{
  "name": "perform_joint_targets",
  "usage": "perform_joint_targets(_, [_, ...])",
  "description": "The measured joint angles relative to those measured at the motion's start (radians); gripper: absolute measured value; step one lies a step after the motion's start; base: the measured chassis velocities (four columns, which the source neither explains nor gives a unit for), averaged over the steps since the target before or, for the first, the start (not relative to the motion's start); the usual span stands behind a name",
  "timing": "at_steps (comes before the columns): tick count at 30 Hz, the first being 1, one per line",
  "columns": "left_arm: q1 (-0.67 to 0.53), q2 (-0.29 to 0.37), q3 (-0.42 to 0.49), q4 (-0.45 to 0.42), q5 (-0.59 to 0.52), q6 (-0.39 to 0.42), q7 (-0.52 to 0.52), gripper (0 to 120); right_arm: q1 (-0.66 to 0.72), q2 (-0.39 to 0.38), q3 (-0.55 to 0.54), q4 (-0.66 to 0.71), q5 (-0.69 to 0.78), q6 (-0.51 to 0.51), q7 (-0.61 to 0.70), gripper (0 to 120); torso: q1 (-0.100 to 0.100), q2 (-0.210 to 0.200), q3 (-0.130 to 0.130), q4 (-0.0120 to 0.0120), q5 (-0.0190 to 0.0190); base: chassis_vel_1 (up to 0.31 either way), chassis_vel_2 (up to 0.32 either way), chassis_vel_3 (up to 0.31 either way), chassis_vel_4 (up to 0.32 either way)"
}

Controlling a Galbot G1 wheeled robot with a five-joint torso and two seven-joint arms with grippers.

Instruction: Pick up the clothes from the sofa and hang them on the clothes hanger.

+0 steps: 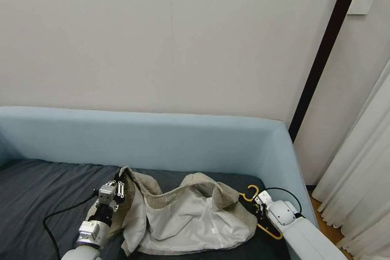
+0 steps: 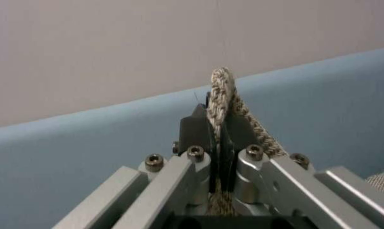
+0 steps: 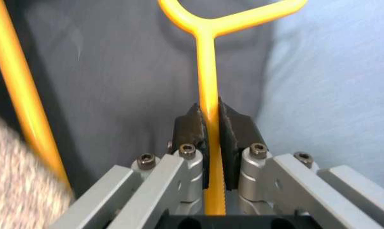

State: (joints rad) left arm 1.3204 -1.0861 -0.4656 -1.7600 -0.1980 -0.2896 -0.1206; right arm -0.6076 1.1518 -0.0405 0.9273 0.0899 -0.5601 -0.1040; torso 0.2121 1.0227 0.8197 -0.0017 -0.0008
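A beige knitted jacket [image 1: 183, 214] with a pale lining lies spread on the dark sofa seat [image 1: 36, 193]. My left gripper [image 1: 119, 188] is shut on the jacket's left edge; in the left wrist view the knitted hem [image 2: 222, 98] stands up between its pads [image 2: 196, 131]. A yellow hanger [image 1: 251, 194] lies at the jacket's right side, its hook toward the sofa back. My right gripper [image 1: 260, 206] is shut on the hanger; in the right wrist view the yellow bar [image 3: 207, 71] runs between the black pads [image 3: 192, 129].
The light blue sofa back [image 1: 152, 138] and right armrest [image 1: 286, 162] enclose the seat. A black cable [image 1: 52, 220] trails over the left seat. A dark door frame [image 1: 323, 53] and white curtain [image 1: 365, 175] stand to the right.
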Motion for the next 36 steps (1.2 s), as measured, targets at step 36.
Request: perform_joint_targets(36, [0.047, -0.015, -0.034, -0.089, -0.056, -0.014, 0.007, 0, -0.49, -0.291, -0.001, 0.985, -0.759, 0.631, 0.463, 4, 0.0, 0.0, 0.0, 0.0005, -0.0003, 0.0, 0.0, 0.0, 0.0])
